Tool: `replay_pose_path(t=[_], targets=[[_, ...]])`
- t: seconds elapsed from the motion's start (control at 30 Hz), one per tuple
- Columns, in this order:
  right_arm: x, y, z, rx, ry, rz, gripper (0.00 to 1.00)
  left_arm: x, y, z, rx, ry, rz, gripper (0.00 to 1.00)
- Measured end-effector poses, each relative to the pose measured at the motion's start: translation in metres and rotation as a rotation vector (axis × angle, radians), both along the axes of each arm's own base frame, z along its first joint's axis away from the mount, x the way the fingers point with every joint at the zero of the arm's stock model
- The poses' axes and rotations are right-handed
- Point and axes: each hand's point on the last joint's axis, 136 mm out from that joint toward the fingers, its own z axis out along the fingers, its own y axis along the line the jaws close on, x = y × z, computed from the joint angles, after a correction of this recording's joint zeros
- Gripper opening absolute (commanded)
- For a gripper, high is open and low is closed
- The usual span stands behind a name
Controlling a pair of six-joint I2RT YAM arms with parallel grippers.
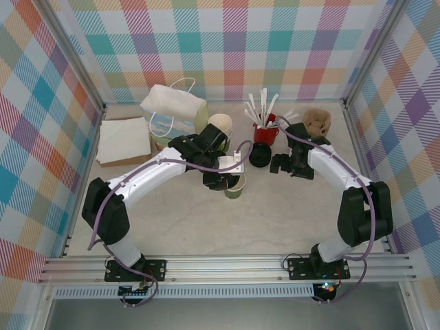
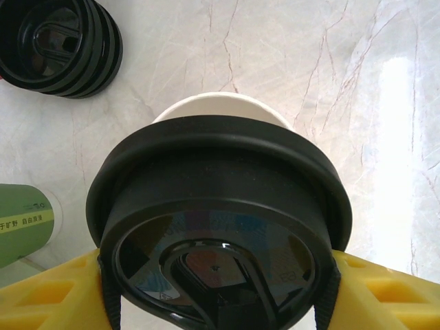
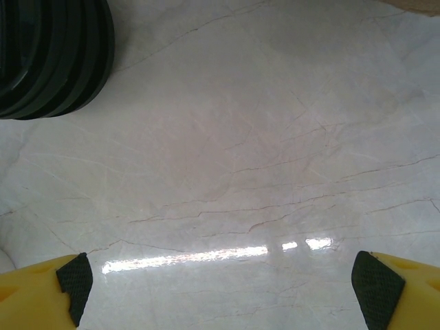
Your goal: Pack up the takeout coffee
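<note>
**A:** What do you get from above?

**B:** Your left pincer (image 1: 228,184) is mid-desk (image 1: 275,227), clenched on a black lid over the takeout coffee (image 1: 235,191). The cup's green wall pokes out just under its fingers. Your right pincer (image 1: 282,163) is off to that one's right. The stack of black lids (image 1: 260,157) stands between the two, just beside the right one. The gift bag (image 1: 175,110) lies well beyond the left pincer.

**A:** And the left wrist camera?

**B:** You see the coffee's black lid (image 2: 220,234) squeezed between the yellow fingers (image 2: 41,299), with its cream rim (image 2: 220,104) showing ahead of the lid. The stack of black lids (image 2: 58,45) stands ahead and to the pincer's left. A green cup (image 2: 20,223) is near the left finger; I cannot tell whether it stands or lies.

**A:** Right wrist?

**B:** Your right pincer (image 3: 223,289) is released, its pads (image 3: 72,285) wide apart over bare desk with nothing between them. The stack of black lids (image 3: 48,55) is ahead of its left finger.
</note>
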Motion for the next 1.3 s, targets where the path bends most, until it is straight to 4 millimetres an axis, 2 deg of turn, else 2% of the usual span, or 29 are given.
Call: replay_pose_path(t=[0.4, 0.73, 0.97, 1.3], targets=[[-0.004, -0.006, -0.008, -0.011, 0.016, -0.013, 0.99, 0.002, -0.005, -0.008, 0.054, 0.018, -0.025, 0.61], [-0.004, -0.006, -0.008, -0.010, 0.013, -0.013, 0.99, 0.004, -0.012, -0.002, 0.047, 0.010, -0.033, 0.62], [-0.003, -0.006, -0.008, -0.009, 0.010, -0.013, 0.99, 0.004, -0.011, -0.013, 0.073, 0.037, -0.033, 0.62], [-0.003, -0.005, -0.009, -0.005, 0.009, -0.012, 0.99, 0.002, -0.010, -0.010, 0.079, 0.043, -0.036, 0.62]])
